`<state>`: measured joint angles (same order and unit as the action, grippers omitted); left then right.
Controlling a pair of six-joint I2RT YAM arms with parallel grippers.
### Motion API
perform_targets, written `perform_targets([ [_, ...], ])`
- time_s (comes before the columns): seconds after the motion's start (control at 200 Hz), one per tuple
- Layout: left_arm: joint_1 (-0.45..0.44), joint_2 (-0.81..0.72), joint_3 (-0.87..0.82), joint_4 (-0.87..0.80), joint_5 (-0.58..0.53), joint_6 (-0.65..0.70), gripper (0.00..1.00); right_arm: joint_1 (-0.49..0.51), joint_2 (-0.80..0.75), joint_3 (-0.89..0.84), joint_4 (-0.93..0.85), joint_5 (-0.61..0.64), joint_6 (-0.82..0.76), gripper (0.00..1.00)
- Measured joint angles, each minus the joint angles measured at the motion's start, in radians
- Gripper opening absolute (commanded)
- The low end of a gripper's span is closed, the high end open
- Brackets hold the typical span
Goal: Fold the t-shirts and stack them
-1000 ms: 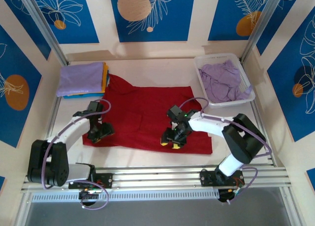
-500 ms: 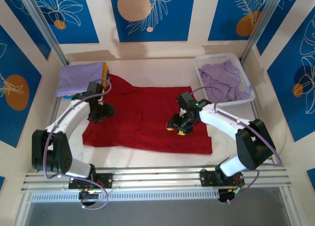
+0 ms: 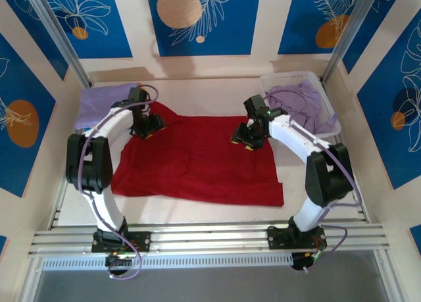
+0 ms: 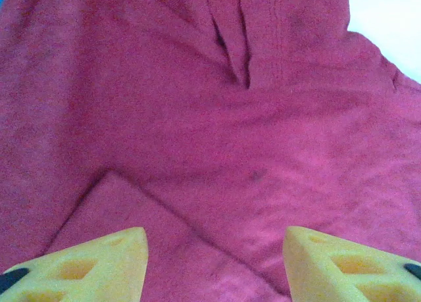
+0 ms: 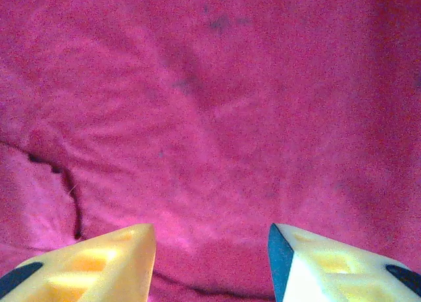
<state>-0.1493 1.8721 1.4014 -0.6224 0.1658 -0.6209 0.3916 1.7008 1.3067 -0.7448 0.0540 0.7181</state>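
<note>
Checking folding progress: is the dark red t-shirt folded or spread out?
Spread out. The dark red t-shirt lies wide and mostly flat across the table, just wrinkled at its edges.

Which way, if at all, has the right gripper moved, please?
Yes: the right gripper went toward the basket, across the red shirt.

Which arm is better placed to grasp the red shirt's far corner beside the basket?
The right. Its open hand hovers over the red shirt at that corner, next to the basket. The left hand is across the shirt, near the folded stack.
</note>
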Motion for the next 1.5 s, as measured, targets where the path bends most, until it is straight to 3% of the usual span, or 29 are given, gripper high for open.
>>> perform_targets([
  [0.36, -0.012, 0.219, 0.189, 0.031, 0.019, -0.069, 0.48, -0.042, 0.201, 0.277, -0.098, 0.082, -0.141, 0.49],
  [0.69, -0.018, 0.302, 0.228, 0.063, 0.048, -0.121, 0.32, -0.068, 0.247, 0.335, -0.130, 0.085, -0.173, 0.48],
  [0.98, -0.027, 0.305, 0.248, 0.092, 0.051, -0.132, 0.26, -0.072, 0.264, 0.351, -0.143, 0.106, -0.203, 0.48],
  [1.19, -0.029, 0.329, 0.276, 0.091, 0.051, -0.126, 0.00, -0.072, 0.300, 0.362, -0.154, 0.135, -0.236, 0.48],
  [1.501, -0.032, 0.329, 0.320, 0.066, 0.043, -0.111, 0.00, -0.063, 0.403, 0.473, -0.188, 0.205, -0.318, 0.45],
])
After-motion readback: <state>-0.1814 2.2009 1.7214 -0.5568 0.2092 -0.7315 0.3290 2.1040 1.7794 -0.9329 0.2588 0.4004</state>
